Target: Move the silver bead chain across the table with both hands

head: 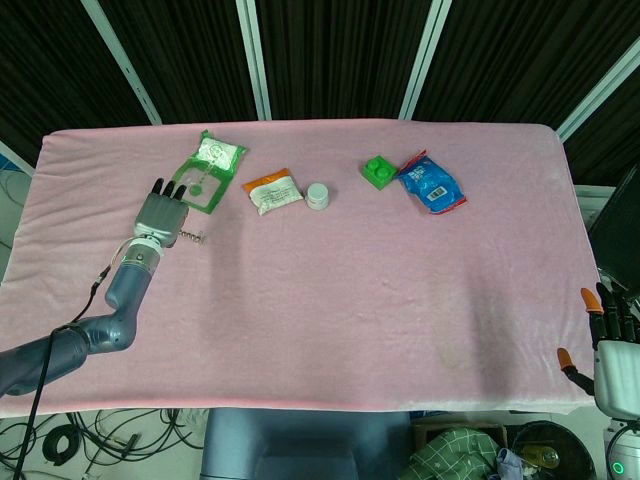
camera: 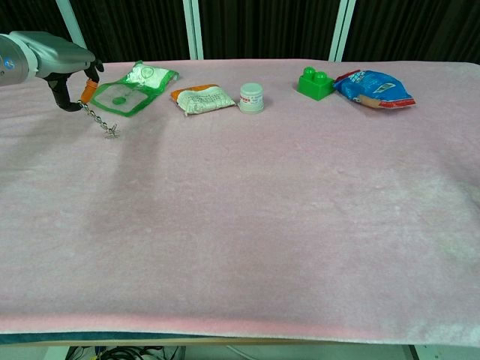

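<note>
The silver bead chain (camera: pixel 100 122) hangs from my left hand (camera: pixel 58 64), pinched between an orange fingertip and the thumb, its lower end close to the pink cloth. From the head view the chain (head: pixel 193 238) sticks out to the right of my left hand (head: pixel 163 214), which is at the table's left side beside the green packet. My right hand (head: pixel 608 350) is off the table's front right corner, fingers spread, holding nothing.
Along the far side lie a green packet (head: pixel 206 171), an orange-and-white packet (head: pixel 272 190), a small white jar (head: pixel 317 196), a green brick (head: pixel 378 172) and a blue snack bag (head: pixel 430 183). The pink cloth (head: pixel 340 300) covers the whole table.
</note>
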Controlling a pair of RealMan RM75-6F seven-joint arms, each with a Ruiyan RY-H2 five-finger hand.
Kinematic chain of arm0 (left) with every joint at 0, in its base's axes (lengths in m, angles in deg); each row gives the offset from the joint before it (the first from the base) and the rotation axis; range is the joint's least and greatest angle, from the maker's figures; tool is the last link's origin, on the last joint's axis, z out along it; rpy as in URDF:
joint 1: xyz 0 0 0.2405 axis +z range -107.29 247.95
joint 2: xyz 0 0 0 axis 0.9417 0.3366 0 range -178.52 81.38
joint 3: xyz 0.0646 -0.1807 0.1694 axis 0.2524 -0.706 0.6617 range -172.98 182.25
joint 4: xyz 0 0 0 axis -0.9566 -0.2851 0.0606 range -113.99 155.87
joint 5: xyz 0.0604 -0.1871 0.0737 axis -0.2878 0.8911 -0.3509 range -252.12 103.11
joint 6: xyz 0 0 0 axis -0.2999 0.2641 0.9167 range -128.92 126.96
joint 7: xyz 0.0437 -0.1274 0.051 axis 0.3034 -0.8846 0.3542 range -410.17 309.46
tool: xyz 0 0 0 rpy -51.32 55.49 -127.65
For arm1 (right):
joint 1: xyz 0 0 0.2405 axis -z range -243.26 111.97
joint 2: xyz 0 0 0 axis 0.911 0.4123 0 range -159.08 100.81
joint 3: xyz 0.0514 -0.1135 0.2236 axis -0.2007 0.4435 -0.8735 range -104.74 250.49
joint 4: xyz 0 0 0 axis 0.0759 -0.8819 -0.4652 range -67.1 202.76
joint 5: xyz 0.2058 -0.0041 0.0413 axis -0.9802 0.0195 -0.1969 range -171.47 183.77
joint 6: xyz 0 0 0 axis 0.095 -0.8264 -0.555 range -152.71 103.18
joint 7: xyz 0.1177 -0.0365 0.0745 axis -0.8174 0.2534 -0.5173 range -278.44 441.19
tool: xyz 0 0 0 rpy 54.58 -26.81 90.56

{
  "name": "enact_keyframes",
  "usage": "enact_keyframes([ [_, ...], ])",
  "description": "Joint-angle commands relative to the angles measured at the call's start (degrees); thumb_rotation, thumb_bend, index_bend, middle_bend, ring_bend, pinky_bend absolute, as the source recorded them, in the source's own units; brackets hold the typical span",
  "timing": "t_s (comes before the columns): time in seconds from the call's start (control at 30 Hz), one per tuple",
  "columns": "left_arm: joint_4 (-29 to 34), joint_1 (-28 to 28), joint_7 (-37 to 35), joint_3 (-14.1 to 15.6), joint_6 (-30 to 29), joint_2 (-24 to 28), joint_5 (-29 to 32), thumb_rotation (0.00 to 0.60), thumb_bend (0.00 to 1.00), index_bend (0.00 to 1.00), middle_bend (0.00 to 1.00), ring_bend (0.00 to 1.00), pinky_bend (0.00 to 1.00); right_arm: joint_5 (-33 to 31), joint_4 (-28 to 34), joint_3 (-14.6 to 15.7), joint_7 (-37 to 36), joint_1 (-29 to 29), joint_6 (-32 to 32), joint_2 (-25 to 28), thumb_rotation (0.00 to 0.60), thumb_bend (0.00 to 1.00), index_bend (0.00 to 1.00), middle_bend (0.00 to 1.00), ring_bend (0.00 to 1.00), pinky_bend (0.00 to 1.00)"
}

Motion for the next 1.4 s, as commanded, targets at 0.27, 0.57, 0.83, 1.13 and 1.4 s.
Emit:
enact_keyframes([
  [0.27, -0.99, -0.22, 0.35, 0.47, 0.06, -0.87, 0.57, 0.6, 0.42, 0.59, 0.08, 0.0, 0.0, -0.08, -0.01, 0.01, -0.19, 0.01, 0.06, 0.04, 0.6, 0.2, 0.0, 0.0, 0.0, 0.17],
  [0.57, -2.3, -0.35, 0.25, 0.72, 0.7, -1.93, 1.15, 0.6, 0.42, 0.59, 0.08, 0.0, 0.0, 0.09, 0.07, 0.02, -0.47, 0.05, -0.1, 0.12, 0.6, 0.2, 0.0, 0.0, 0.0, 0.17],
  [0.83, -3.13, -0.57, 0.02, 0.67, 0.8, -2.75, 0.71, 0.6, 0.42, 0.59, 0.08, 0.0, 0.0, 0.28, 0.03, -0.08, -0.86, 0.11, -0.43, 0.18, 0.6, 0.2, 0.0, 0.0, 0.0, 0.17],
  [1.13, -3.13, -0.55, 0.2, 0.51, 0.5, -2.62, 1.42, 0.6, 0.42, 0.59, 0.08, 0.0, 0.0, 0.51, 0.08, -0.08, -1.07, 0.17, -0.64, 0.27, 0.6, 0.19, 0.0, 0.0, 0.0, 0.17],
  [1.4, -2.16, -0.35, -0.23, 0.27, 0.04, -1.63, 1.16, 0.6, 0.42, 0.59, 0.08, 0.0, 0.0, 0.57, 0.12, -0.09, -1.05, 0.19, -0.72, 0.23, 0.6, 0.2, 0.0, 0.0, 0.0, 0.17],
])
